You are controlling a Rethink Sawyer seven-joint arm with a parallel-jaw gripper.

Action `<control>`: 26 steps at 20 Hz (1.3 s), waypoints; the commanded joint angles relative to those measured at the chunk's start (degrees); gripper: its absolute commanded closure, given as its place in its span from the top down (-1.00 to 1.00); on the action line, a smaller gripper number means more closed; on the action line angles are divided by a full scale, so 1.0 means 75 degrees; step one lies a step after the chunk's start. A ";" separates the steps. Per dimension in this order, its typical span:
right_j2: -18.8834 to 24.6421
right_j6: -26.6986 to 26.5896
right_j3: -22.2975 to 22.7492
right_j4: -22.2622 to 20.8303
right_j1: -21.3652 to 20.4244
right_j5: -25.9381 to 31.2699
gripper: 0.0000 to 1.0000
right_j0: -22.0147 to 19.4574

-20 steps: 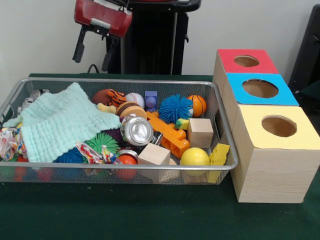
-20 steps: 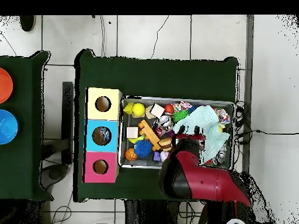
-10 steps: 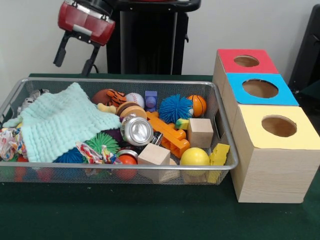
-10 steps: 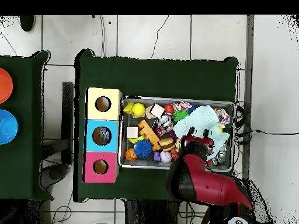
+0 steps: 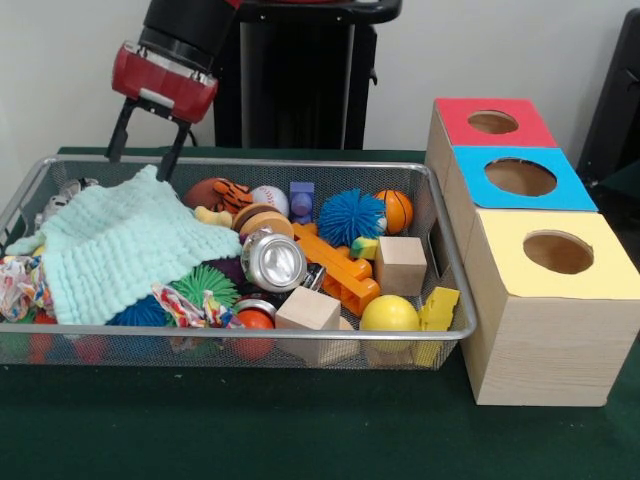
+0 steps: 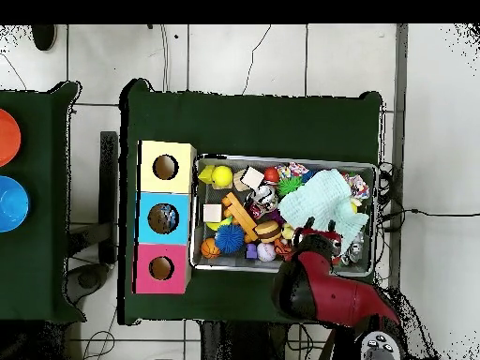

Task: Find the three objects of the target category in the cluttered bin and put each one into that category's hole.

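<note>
On the green desk (image 5: 300, 430) stands a wire mesh bin (image 5: 250, 331) crowded with toys, and just to its right sits a row of three wooden boxes, each with a round hole on top: the yellow-topped box (image 5: 556, 255) nearest, the blue-topped box (image 5: 520, 178) behind it, and the red-topped box (image 5: 492, 122) farthest back. At the bin's front edge lie a yellow ball (image 5: 389, 314), a yellow block (image 5: 438, 308) beside it, and a plain wooden cube (image 5: 308, 310). Behind these sit a shiny metal can (image 5: 274, 261), a long orange brick (image 5: 335, 266) and a second wooden cube (image 5: 400, 265). A pale mint cloth (image 5: 125, 246) covers the bin's left half, with a green spiky ball (image 5: 203, 285) poking out under its edge. Toward the back wall are a blue spiky ball (image 5: 352, 216), a small basketball (image 5: 396, 209), a baseball (image 5: 269, 200), a purple block (image 5: 301, 199) and a tiger toy (image 5: 222, 193). Above the bin's back left corner hangs the claw (image 5: 142, 150), its two dark fingers (image 5: 119, 131) spread wide and holding nothing, just above the cloth's far edge.
</note>
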 commanded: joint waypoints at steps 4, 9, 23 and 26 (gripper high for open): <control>0.0791 0.0984 -0.1086 -0.0170 0.0915 -0.0797 1.00 -0.0679; 0.1257 0.0790 -0.1531 -0.0580 0.1003 -0.0566 1.00 -0.1059; 0.5336 -0.0025 -0.1873 -0.3249 0.0810 0.1554 1.00 -0.3592; 0.5699 -0.0218 -0.1850 -0.3347 0.0887 0.1862 1.00 -0.3860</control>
